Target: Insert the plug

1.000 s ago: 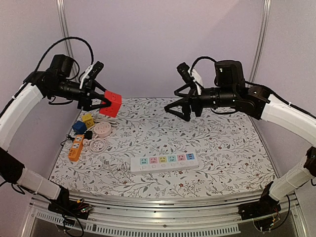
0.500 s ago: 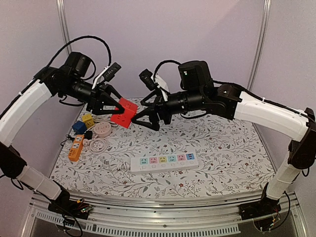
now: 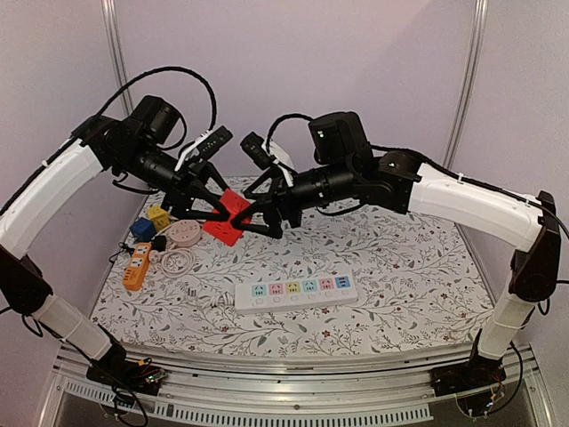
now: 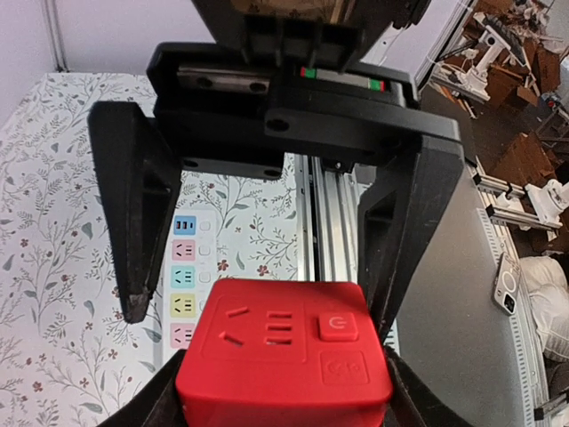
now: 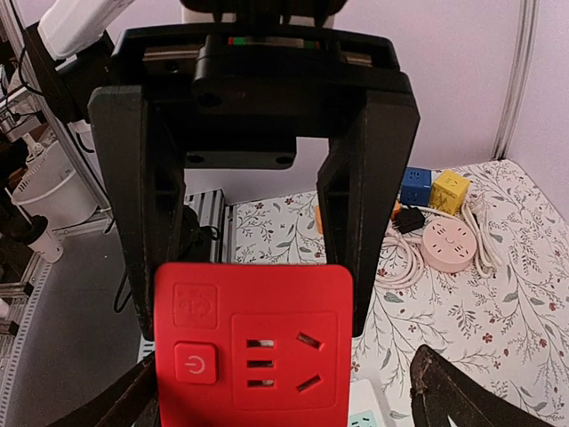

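My left gripper (image 3: 222,213) is shut on a red cube socket (image 3: 228,216) and holds it in the air above the table's back left. In the left wrist view the cube (image 4: 284,351) sits between my own fingers (image 4: 164,400) at the bottom edge. My right gripper (image 3: 258,215) is open and faces the left one, with its fingertips at the cube's sides. In the right wrist view the cube (image 5: 253,347) lies partly between my spread fingers (image 5: 462,391). The white power strip (image 3: 296,291) with coloured sockets lies flat near the table's front.
At the table's left are a blue cube (image 3: 142,229), a yellow cube (image 3: 158,214), a pink round socket (image 3: 185,233), an orange strip (image 3: 136,265) and a coiled white cable (image 3: 178,261). The table's metal front rail (image 3: 293,374) runs below the strip.
The left gripper carried the red cube right and down. The right arm swung far left, and its open gripper now meets the cube.
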Tool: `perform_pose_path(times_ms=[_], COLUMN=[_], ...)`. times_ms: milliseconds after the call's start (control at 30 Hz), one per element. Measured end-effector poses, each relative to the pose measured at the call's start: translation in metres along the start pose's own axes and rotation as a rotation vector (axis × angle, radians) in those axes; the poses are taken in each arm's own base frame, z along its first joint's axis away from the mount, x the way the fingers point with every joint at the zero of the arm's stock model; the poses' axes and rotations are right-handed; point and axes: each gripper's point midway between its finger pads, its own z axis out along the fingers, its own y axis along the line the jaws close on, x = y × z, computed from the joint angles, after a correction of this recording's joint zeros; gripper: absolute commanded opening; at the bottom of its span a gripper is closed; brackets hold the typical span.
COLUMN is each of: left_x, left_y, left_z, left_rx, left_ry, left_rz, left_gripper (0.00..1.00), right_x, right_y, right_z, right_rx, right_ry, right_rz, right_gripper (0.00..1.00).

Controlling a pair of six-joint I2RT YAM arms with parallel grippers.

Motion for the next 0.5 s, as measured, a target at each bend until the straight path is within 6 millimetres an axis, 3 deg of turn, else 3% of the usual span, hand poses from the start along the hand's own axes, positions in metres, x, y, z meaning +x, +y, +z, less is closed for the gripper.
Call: perform_pose_path(times_ms=[133,267,433,500], left_x=[-0.0014,-0.0034,-0.0021,-0.0019], left_y=[-0.0009,0.0002,0.0017,0.0016], left_z=[0.0003,-0.0002,0.0007,0.0007], left_rx=[-0.005,-0.012,-0.017,-0.017], left_ry=[0.011,0.015,0.024,0.025], left_rz=[0.016,0.022,0.023,0.021], left_gripper=[0.00,0.00,0.00,0.00], right_x=[-0.0008,-0.0036,-0.0027,-0.0026], right_y=[0.0043,0.0078,0.0110,0.0114], right_z=[0.0002,0.0012,0.0021,0.0023], right_rx=[-0.026,-0.051,-0.073,-0.076], right_ry=[-0.002,-0.008,-0.006,-0.007], right_rz=[0.001,0.019,0.040,0.044], right_gripper=[0.80,0.57,0.57,0.51])
